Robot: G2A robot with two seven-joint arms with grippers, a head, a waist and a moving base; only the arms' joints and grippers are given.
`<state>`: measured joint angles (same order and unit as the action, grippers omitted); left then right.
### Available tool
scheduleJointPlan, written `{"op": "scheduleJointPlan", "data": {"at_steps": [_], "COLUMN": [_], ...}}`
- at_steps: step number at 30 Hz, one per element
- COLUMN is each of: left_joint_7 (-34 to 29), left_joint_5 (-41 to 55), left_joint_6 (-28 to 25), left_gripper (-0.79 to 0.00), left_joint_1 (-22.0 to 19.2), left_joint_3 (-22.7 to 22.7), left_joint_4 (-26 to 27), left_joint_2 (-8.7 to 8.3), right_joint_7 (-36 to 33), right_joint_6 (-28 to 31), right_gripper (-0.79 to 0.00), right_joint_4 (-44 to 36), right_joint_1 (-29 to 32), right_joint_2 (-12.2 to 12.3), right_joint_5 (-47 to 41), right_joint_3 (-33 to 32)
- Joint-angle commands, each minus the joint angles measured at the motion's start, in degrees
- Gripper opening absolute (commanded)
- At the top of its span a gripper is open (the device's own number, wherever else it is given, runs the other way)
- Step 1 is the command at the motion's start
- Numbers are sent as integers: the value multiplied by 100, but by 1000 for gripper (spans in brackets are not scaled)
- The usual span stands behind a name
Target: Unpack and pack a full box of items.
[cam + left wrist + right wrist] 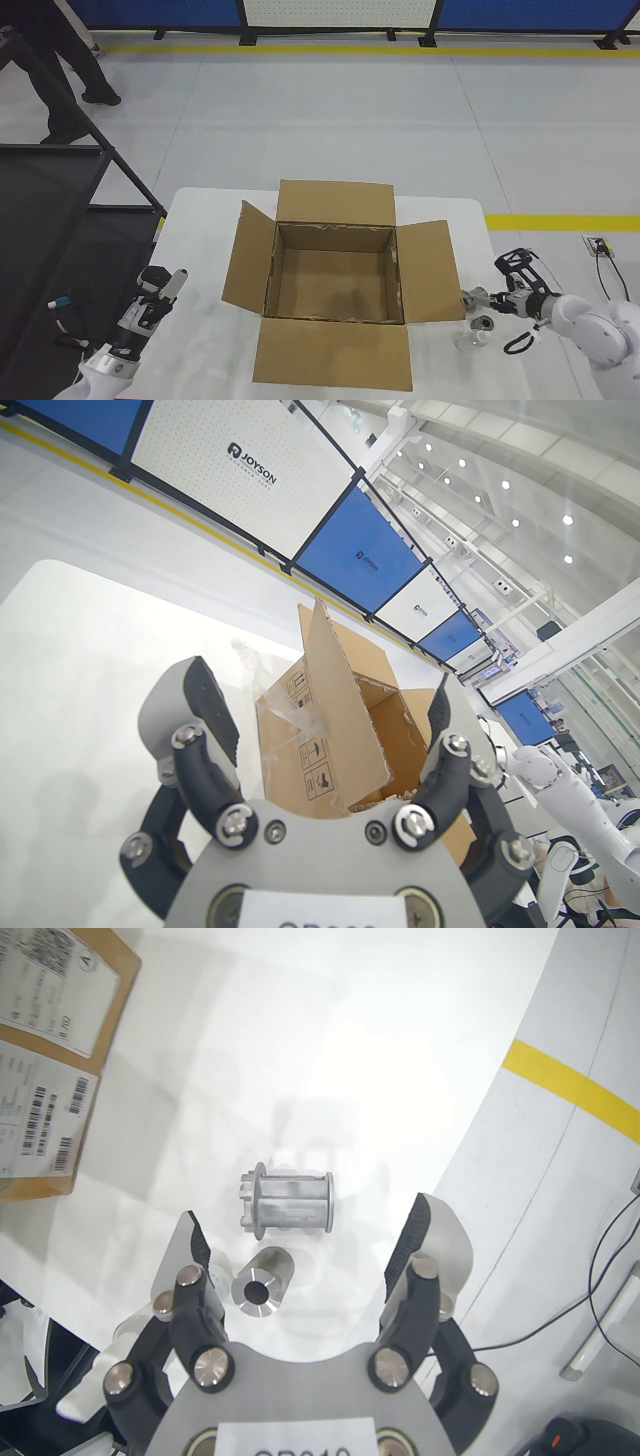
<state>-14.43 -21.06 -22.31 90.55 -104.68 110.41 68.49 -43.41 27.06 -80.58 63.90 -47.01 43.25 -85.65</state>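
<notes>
Cardboard box (333, 352) of brown corrugated board sat at the middle of the white table (200, 300), its four flaps folded outward, its plain floor showing and torn clear tape clinging to one flap. Near its right flap lay two metal parts: a ribbed, flanged cylinder (287, 1203) on its side and a smooth sleeve (262, 1280) with a round bore. The right gripper (306, 1214) hung over them, jaws spread wide and grasping nothing, one ridged pad close to the sleeve. The left gripper (320, 680), likewise released, sat near the table's left edge facing the box, its own body hiding the box's lower part.
</notes>
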Motion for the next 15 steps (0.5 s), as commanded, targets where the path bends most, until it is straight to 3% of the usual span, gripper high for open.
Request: {"op": "scheduleJointPlan", "data": {"at_steps": [1, 8, 13, 15], "left_joint_7": [0, 0, 0, 0], "left_joint_5": [0, 0, 0, 0], "left_joint_6": [0, 0, 0, 0], "left_gripper": [0, 0, 0, 0], "left_joint_1": [0, 0, 0, 0], "left_joint_3": [0, 0, 0, 0], "left_joint_4": [0, 0, 0, 0], "left_joint_2": [0, 0, 0, 0], "right_joint_7": [262, 1017, 1441, 1498], "right_joint_6": [236, 1728, 3094, 3094], "right_gripper": [-31, 0, 0, 0], "right_joint_4": [-376, -1395, -1534, -1657], "right_joint_1": [562, 2472, 3385, 3622], "right_joint_2": [69, 192, 201, 207], "right_joint_5": [-188, -714, -916, -831], "right_joint_3": [-546, -2203, -2944, -3011]}}
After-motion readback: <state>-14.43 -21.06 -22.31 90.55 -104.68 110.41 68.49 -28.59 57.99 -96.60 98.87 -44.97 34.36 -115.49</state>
